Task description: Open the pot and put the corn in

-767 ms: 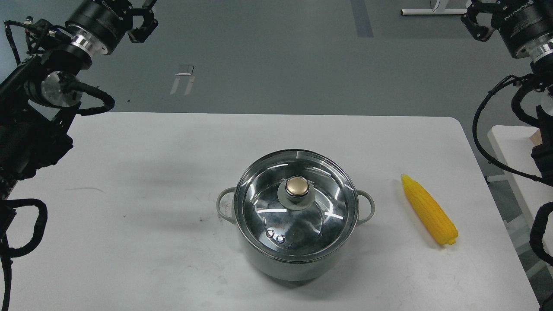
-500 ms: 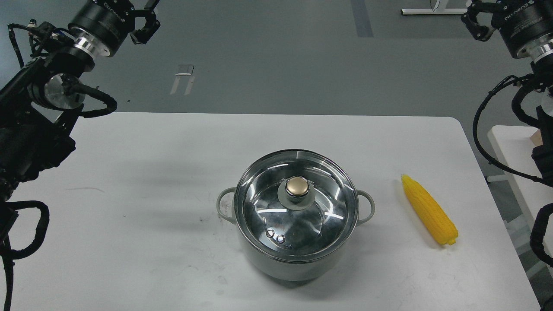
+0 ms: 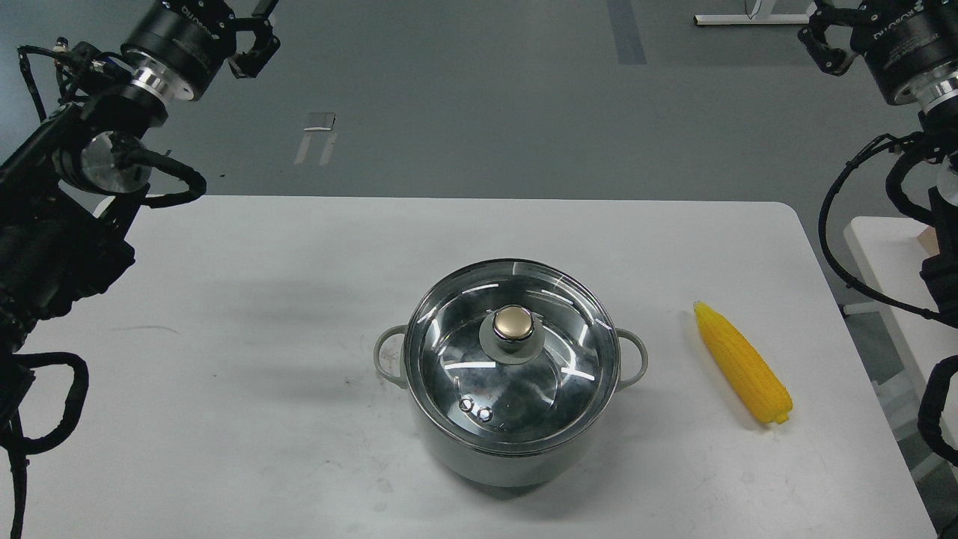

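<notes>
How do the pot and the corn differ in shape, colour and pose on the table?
The pot is round and grey-green with shiny steel; the corn is long, tapered and bright yellow. The pot stands upright, closed by a glass lid; the corn lies flat, its pointed end away from the robot. The pot is at the centre, the corn to its right. Both rest on the white table, untouched.

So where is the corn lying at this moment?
In the head view the corn lies on the white table, on the right side, apart from the pot and near the table's right edge.
</notes>
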